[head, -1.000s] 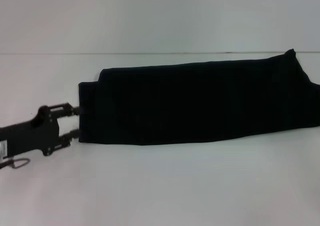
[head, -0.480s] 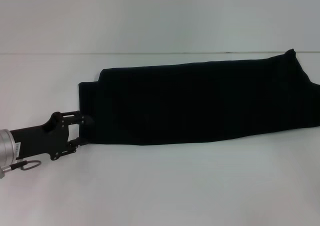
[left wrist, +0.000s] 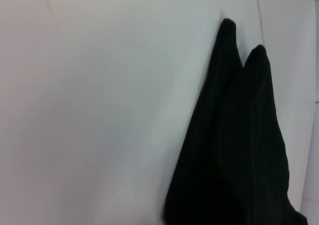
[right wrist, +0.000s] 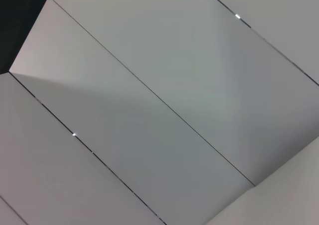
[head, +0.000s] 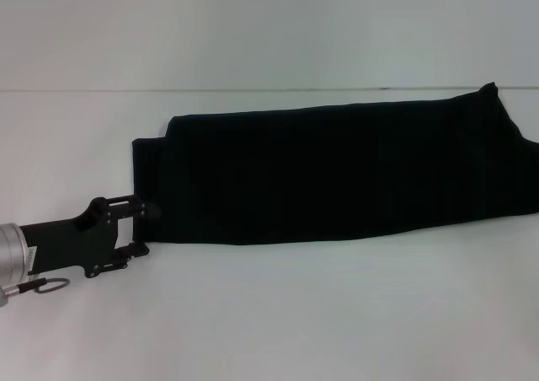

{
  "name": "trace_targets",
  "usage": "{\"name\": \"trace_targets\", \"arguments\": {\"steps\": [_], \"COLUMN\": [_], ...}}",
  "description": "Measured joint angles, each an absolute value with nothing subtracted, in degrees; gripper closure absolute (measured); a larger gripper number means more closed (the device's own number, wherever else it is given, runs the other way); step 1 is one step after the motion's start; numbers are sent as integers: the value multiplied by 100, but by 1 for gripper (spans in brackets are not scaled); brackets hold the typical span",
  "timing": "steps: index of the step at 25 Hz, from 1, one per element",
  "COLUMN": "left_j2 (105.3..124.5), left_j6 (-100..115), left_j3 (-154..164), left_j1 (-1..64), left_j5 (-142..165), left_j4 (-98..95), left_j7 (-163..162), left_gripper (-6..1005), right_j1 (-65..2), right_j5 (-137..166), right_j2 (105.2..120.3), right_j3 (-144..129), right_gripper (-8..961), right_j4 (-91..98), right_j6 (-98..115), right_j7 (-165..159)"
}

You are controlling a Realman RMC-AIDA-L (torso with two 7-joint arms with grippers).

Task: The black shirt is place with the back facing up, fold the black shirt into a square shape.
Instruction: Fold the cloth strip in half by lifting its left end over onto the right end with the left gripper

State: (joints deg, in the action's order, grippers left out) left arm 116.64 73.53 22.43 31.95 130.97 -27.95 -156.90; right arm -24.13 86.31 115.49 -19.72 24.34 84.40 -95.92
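1. Shirt position: the black shirt (head: 337, 172) lies on the white table (head: 269, 313) as a long band running left to right, its right end reaching the edge of the head view. It is already narrowed, so the remaining work looks like end-over-end folds toward a square.
2. Step in hand, as a judgement: the left gripper (head: 145, 228) is taking the near-left corner. A good grasp needs all stacked layers caught together, low at the table, with the lower finger slid under the hem, not pushing it.
3. Then the corner should lift just clear and travel right along the band's axis, so the edges line up.
4. Pincer state: its two fingers stand spread, one touching the shirt's left edge, the other just beside the near corner; nothing is pinched yet.
5. Left wrist view shows the shirt's (left wrist: 239, 155) layered folds and much bare white table.
6. Right gripper is not visible; its wrist camera shows pale panels and a dark shape in the top-left corner.
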Motion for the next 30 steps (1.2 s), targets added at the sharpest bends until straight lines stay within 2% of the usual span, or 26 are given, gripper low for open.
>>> {"name": "trace_targets", "arguments": {"steps": [4, 12, 30], "left_j2": [11670, 11708, 11802], "left_j6": [7263, 6959, 6270], "left_j3": [2210, 2210, 2221], "left_j1": [3171, 3216, 3962], "left_j5": [13087, 13056, 12989], "left_j4": [-2776, -2648, -2316], "left_j7": [-15799, -15887, -15829], "left_gripper": [358, 225, 288], "right_j1": [-2392, -2390, -2347], "right_j5": [8631, 8631, 8630], "right_j2": [11554, 11558, 11560], "right_j3": [-1949, -1948, -1942], "right_gripper": [269, 269, 270], "right_j4": [2434, 2434, 2434], "right_j6": [8437, 8437, 8445], "right_j7": [-9591, -9589, -9589]}}
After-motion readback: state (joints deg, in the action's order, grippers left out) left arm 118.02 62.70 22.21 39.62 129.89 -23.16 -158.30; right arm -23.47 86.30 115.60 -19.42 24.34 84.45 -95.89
